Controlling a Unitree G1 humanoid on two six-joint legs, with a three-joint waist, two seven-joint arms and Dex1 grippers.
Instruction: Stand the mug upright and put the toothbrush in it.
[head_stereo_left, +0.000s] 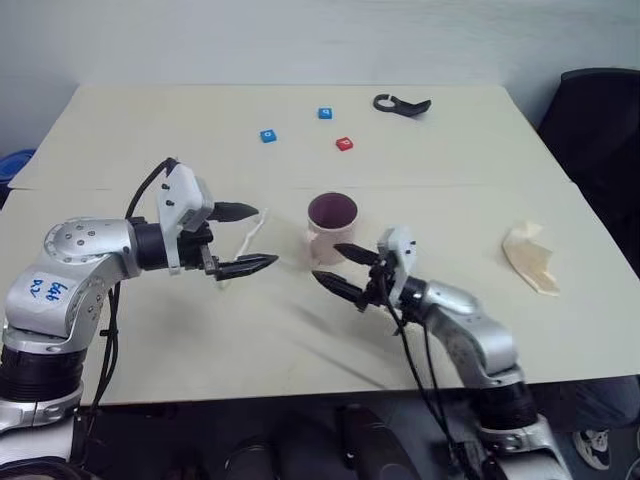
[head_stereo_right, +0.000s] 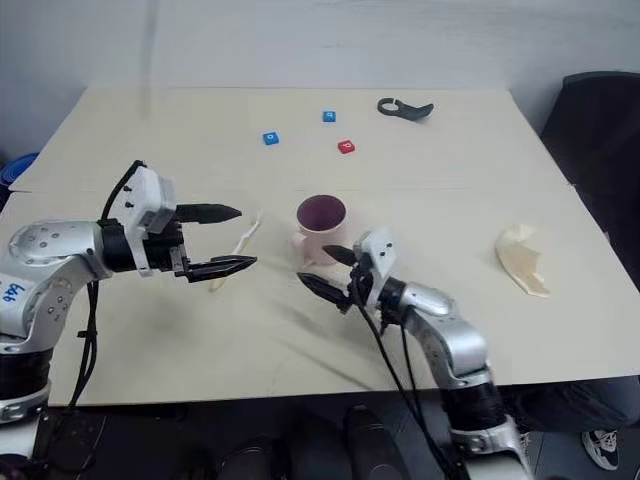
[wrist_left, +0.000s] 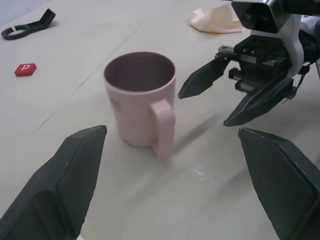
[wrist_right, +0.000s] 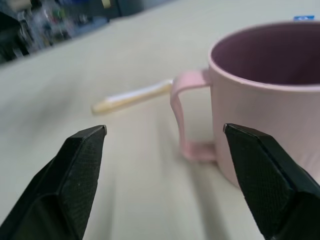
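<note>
Mug (head_stereo_left: 331, 226) upright just ahead of right gripper (head_stereo_left: 345, 270), jaws apart, empty; toothbrush (head_stereo_left: 250, 233) beside wide-open, empty left gripper (head_stereo_left: 250, 238)

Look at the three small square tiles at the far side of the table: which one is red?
The red tile, the one nearest the mug; the other two tiles are blue.

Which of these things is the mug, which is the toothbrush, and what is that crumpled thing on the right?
mug (head_stereo_left: 331, 228): left eye view, on its pink outer wall.
toothbrush (wrist_right: 131, 98): right wrist view, on its cream handle.
wad of cloth (head_stereo_left: 530, 258): left eye view, on its middle fold.
</note>
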